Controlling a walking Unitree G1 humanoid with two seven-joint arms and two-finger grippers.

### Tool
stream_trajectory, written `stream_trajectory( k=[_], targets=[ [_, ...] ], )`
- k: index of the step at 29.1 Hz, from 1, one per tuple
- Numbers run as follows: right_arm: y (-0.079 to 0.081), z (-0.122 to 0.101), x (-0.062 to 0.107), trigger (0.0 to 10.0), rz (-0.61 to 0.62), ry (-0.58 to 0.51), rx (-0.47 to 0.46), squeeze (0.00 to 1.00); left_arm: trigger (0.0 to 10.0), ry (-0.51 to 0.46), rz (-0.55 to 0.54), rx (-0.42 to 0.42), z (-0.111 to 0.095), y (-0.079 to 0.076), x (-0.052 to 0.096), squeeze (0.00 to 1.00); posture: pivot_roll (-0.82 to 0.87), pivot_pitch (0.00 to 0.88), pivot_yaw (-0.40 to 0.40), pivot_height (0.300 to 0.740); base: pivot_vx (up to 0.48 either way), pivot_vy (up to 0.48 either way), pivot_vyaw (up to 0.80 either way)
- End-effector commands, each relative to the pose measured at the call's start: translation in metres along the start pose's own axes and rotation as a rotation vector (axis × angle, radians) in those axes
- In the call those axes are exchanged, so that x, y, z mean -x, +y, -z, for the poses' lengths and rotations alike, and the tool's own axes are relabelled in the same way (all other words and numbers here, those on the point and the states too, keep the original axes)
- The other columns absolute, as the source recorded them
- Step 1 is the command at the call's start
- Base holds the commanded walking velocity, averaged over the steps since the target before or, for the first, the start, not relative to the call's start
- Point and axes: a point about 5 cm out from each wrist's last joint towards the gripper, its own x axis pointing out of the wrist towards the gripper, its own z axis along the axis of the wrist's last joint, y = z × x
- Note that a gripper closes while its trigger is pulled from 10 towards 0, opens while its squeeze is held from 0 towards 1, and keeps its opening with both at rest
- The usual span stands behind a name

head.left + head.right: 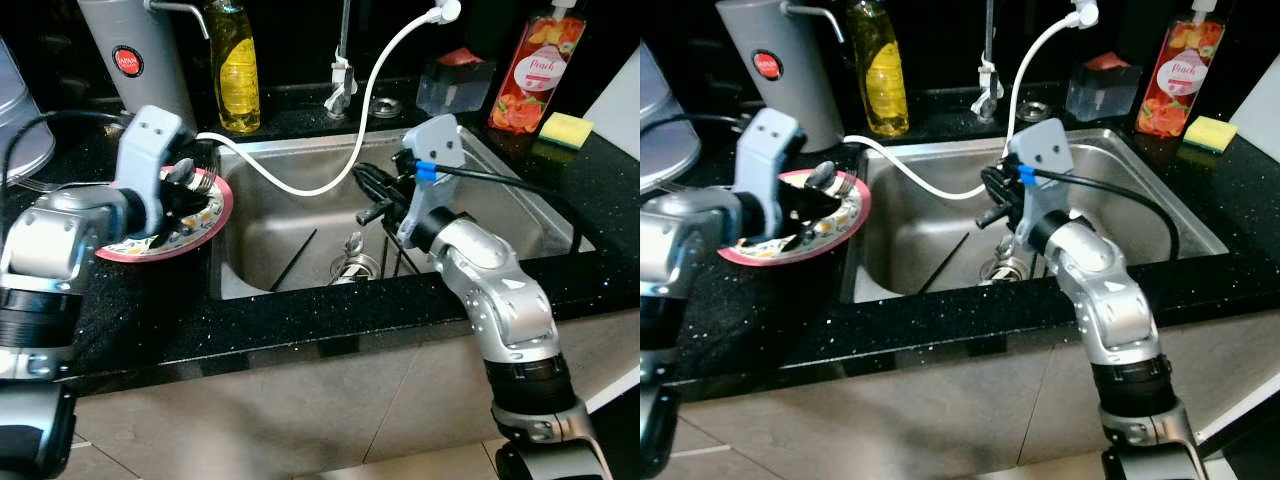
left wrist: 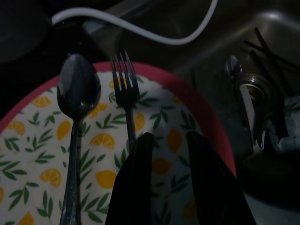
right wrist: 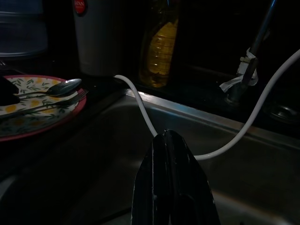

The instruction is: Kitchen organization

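A plate with a red rim and lemon pattern lies on the black counter left of the sink. On it rest a spoon and a fork side by side. My left gripper hovers low over the plate, open by a small gap, just beside the fork's handle. My right gripper hangs over the middle of the sink, shut with nothing in it. Another spoon lies by the drain, and a thin black stick lies on the sink floor.
A white hose runs from the faucet across the sink to the plate's side. A grey canister and yellow soap bottle stand behind the plate. At the back right are a peach bottle and a yellow sponge.
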Motion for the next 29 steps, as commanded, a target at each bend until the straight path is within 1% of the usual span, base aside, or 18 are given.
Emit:
stream_trajectory(
  k=[1, 3, 5, 9, 11, 12, 16, 17, 20, 24, 29],
  targets=[
    [0.0, 0.0, 0.001, 10.0, 0.001, 0.002, -0.011, 0.0, 10.0, 0.019, -0.036, -0.022, 0.002, 0.008, 0.004, 0.0, 0.08, 0.0, 0.044, 0.74, 0.0, 0.0, 0.0],
    [0.001, -0.001, 0.0, 10.0, -0.003, -0.001, -0.012, 0.0, 10.0, 0.026, -0.012, -0.056, 0.005, 0.004, 0.004, 0.0, 0.08, 0.0, 0.045, 0.74, 0.0, 0.0, 0.0],
    [0.002, -0.002, 0.0, 10.0, -0.007, -0.002, -0.011, 0.0, 10.0, 0.025, -0.003, -0.062, 0.005, 0.002, 0.005, 0.0, 0.08, 0.0, 0.043, 0.74, 0.0, 0.0, 0.0],
    [0.001, -0.001, 0.0, 10.0, -0.005, 0.002, -0.011, 0.0, 10.0, 0.025, -0.054, -0.04, 0.008, 0.013, 0.005, 0.0, 0.08, 0.0, 0.041, 0.74, 0.0, 0.0, 0.0],
    [0.001, -0.001, 0.0, 10.0, -0.005, 0.002, -0.011, 0.0, 10.0, 0.025, -0.062, -0.033, 0.008, 0.015, 0.004, 0.0, 0.08, 0.0, 0.041, 0.74, 0.0, 0.0, 0.0],
    [0.001, -0.001, -0.001, 10.0, -0.005, 0.003, -0.011, 0.0, 10.0, 0.029, -0.088, -0.001, 0.01, 0.02, 0.003, 1.0, 0.08, 0.0, 0.035, 0.74, 0.0, 0.0, 0.0],
    [0.002, -0.001, -0.002, 10.0, -0.008, 0.003, -0.012, 0.0, 10.0, 0.031, -0.093, 0.011, 0.009, 0.022, 0.0, 1.0, 0.09, 0.0, 0.03, 0.74, 0.0, 0.0, 0.0],
    [0.002, -0.001, -0.002, 10.0, -0.01, 0.003, -0.012, 0.0, 10.0, 0.028, -0.088, 0.023, 0.008, 0.022, -0.001, 0.0, 0.09, 0.0, 0.029, 0.74, 0.0, 0.0, 0.0],
    [0.002, -0.001, -0.003, 10.0, -0.013, 0.001, -0.012, 0.0, 10.0, 0.027, -0.088, 0.039, 0.006, 0.024, -0.005, 0.0, 0.09, 0.0, 0.026, 0.74, 0.0, 0.0, 0.0],
    [0.004, -0.002, -0.006, 10.0, -0.018, -0.005, -0.013, 0.0, 10.0, 0.063, -0.075, 0.07, 0.009, 0.033, -0.018, 0.0, 0.09, 0.0, 0.029, 0.74, 0.0, 0.0, 0.0],
    [0.004, -0.002, -0.005, 10.0, -0.018, -0.007, -0.015, 0.0, 10.0, 0.077, -0.072, 0.076, 0.01, 0.035, -0.022, 0.0, 0.09, 0.0, 0.031, 0.74, 0.0, 0.0, 0.0]
  ],
)
